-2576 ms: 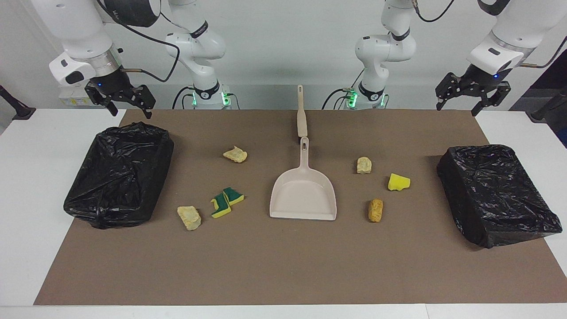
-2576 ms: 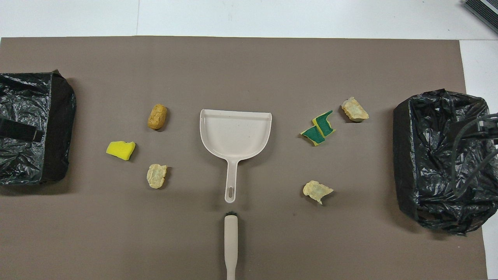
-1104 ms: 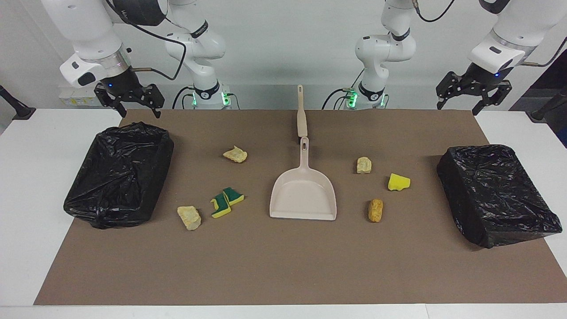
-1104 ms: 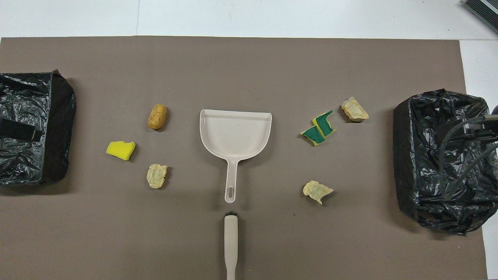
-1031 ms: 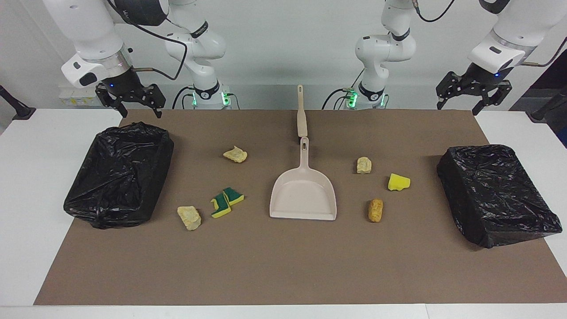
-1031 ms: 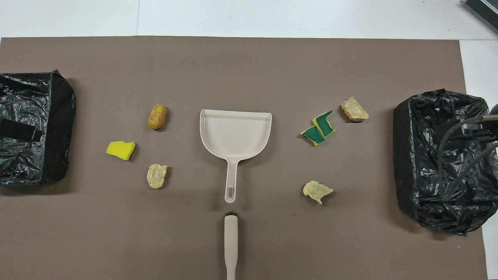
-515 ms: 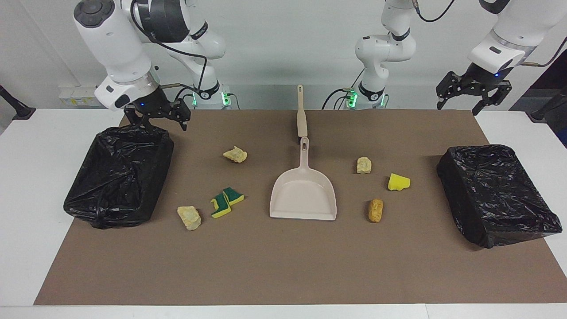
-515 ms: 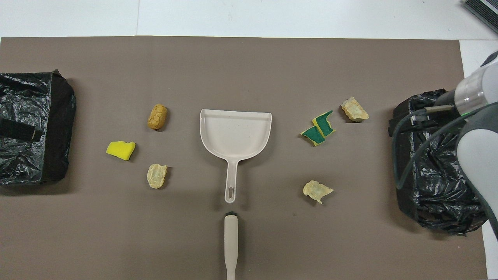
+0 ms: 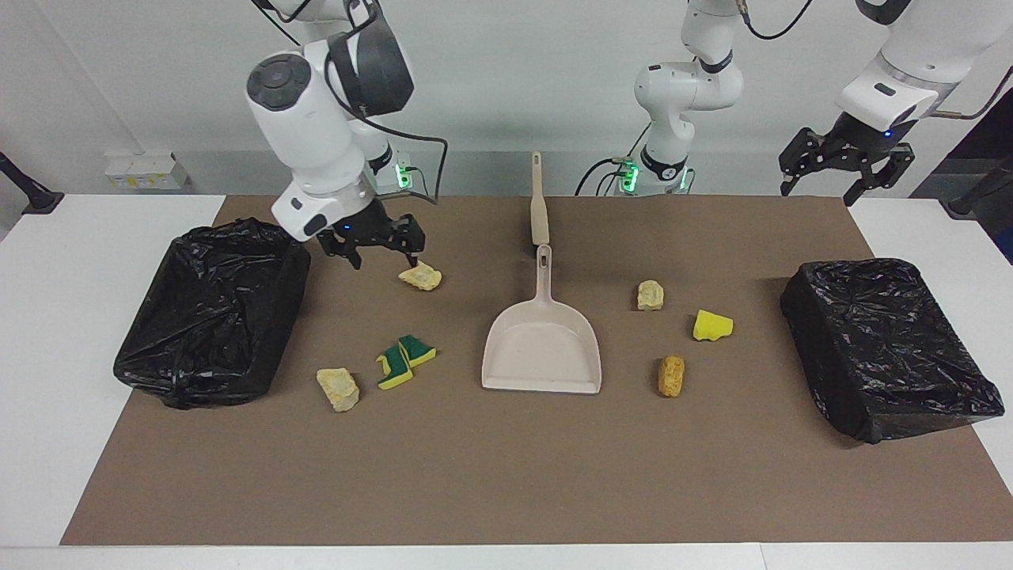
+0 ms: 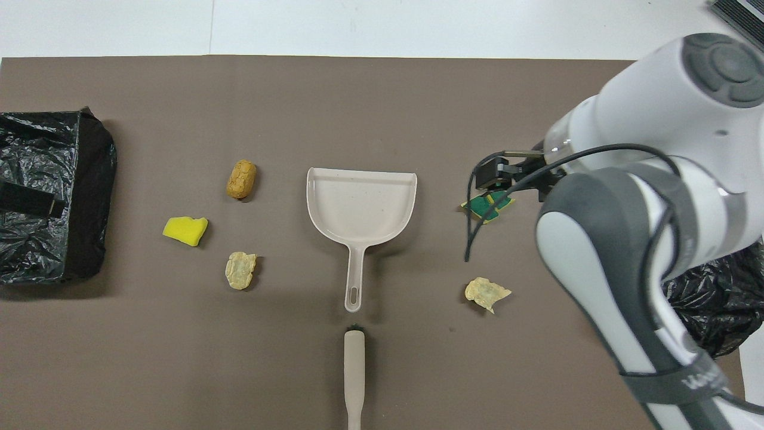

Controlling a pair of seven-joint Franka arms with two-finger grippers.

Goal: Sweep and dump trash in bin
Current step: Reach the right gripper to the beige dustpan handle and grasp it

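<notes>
The white bench (image 9: 103, 237) is covered by a brown mat (image 9: 506, 475). On the mat are laid a dustpan (image 9: 542, 348), a brush (image 9: 540, 214), some pieces of trash and two black-bagged bins (image 9: 214, 313).

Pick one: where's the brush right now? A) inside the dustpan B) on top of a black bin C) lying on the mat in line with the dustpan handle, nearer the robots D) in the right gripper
C: the brush lies flat on the mat just past the end of the dustpan handle, nearer the robots, and the open right gripper holds nothing.
</notes>
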